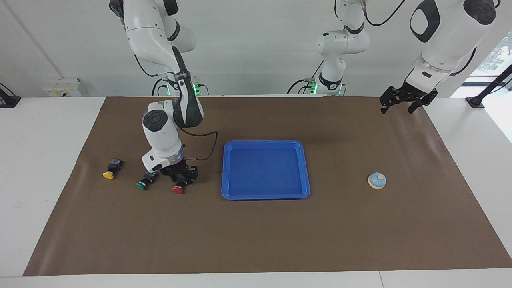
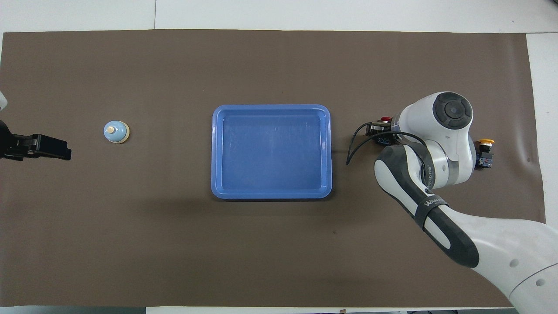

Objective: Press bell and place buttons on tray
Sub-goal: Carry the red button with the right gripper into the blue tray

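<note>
The red button (image 1: 178,189) lies on the brown mat beside the blue tray (image 1: 265,143), toward the right arm's end. My right gripper (image 1: 181,179) is down at it, around its black body. The green button (image 1: 143,184) lies just beside it, and the yellow button (image 1: 110,172) lies closer to the mat's end. In the overhead view the red cap (image 2: 385,119) and the yellow button (image 2: 484,142) show; the arm hides the green one. The bell (image 1: 377,180) stands toward the left arm's end. My left gripper (image 1: 402,105) waits open, raised over the mat's left end.
The tray (image 2: 271,107) is empty and sits at the middle of the mat. A black cable (image 1: 208,148) loops from the right wrist toward the tray's corner. The bell also shows in the overhead view (image 2: 116,131), beside the left gripper (image 2: 43,148).
</note>
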You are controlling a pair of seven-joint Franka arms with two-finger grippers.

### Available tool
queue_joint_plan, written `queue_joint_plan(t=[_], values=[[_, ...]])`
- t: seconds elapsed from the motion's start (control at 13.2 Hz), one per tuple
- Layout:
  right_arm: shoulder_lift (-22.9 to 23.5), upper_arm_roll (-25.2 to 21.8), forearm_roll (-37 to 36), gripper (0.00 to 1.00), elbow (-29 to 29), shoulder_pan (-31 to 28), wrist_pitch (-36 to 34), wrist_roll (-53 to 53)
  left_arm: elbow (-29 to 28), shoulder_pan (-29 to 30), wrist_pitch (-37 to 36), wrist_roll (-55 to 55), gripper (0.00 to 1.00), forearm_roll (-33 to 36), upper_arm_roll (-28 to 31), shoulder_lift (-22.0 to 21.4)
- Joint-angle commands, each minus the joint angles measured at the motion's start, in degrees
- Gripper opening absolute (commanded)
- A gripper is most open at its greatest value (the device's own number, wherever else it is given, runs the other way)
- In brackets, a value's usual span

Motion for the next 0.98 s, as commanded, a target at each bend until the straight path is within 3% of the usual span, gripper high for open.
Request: queue_joint_plan(t=[0.0,0.3,0.45,0.61,0.91], values=[[0.5,0.2,-1.2,0.00,1.3,-0.2,0.0,0.8,0.0,0.1,-0.3,0.0,1.00,0.2,0.0,-0.6],[0.5,0.2,-1.2,0.00,4.5,0.0,-3.8,0.7,0.0,0.1,-0.3,0.0,1.00,0.2,0.0,-0.6],[0.5,0.2,-1.0,0.00,9.7,0.5,-10.2,0.9,0.0,0.1,-0.3,0.0,1.00,0.2,0.0,-0.6],[0.7,0.2,0.0,0.00,15.7,4.0,-16.8,1.5,0.0,0.1,-0.3,0.0,1.00,0.2,0.0,-0.6],[0.7,0.2,0.2,0.00,19.6,10.6,-20.8,7.5,0.0,0.1,-0.3,0.0,1.00,0.2,0.0,-0.6]])
